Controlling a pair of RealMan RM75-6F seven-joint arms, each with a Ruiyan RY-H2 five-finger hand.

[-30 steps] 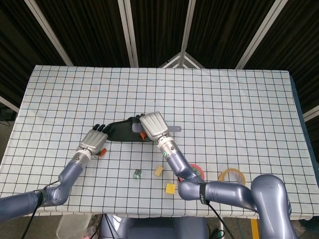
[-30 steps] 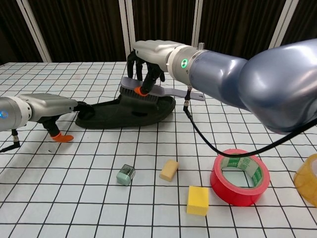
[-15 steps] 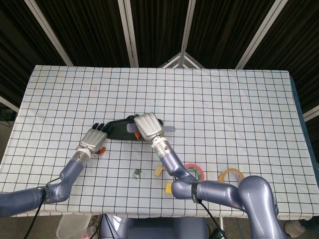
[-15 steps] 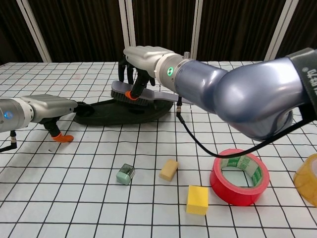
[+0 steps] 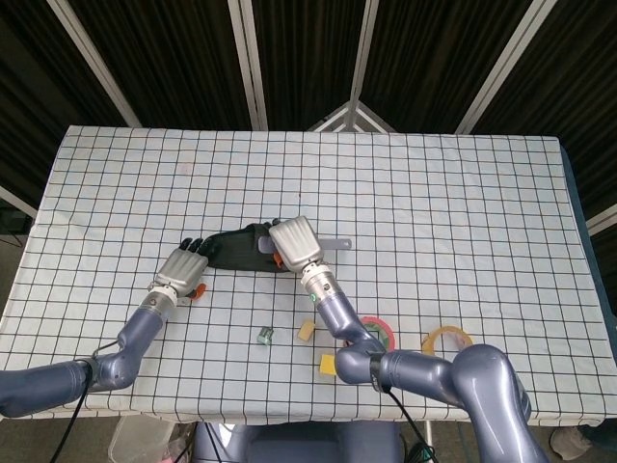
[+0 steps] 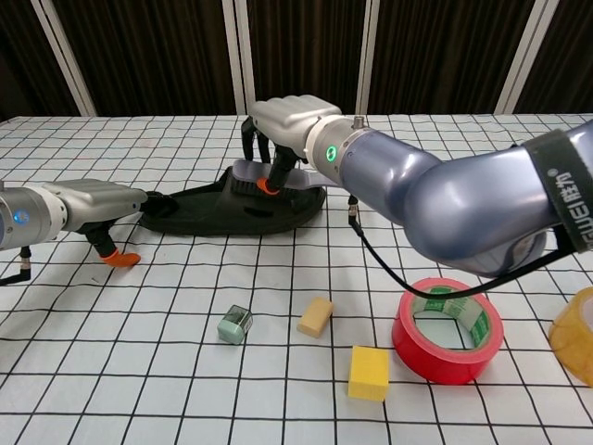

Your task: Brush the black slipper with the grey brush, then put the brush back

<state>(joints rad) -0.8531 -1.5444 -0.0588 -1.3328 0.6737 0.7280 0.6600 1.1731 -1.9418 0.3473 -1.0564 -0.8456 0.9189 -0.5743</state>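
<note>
The black slipper (image 6: 218,209) (image 5: 231,253) lies flat near the table's middle, toe end to the right. My right hand (image 6: 289,121) (image 5: 293,244) grips the grey brush (image 6: 248,175), whose handle (image 5: 335,246) sticks out to the right; the bristles rest on the slipper's raised toe part. My left hand (image 6: 85,206) (image 5: 180,271) lies at the slipper's heel end, its dark fingertips (image 6: 156,197) touching the heel and pinning it to the cloth.
On the checked cloth (image 5: 434,212) in front of the slipper lie a small green block (image 6: 235,325), a tan eraser (image 6: 316,316), a yellow cube (image 6: 371,373), a red tape roll (image 6: 449,329) and a yellow tape roll (image 6: 577,334).
My right hand carried the brush left along the slipper, then back right toward the toe. The left hand stayed at the heel.
</note>
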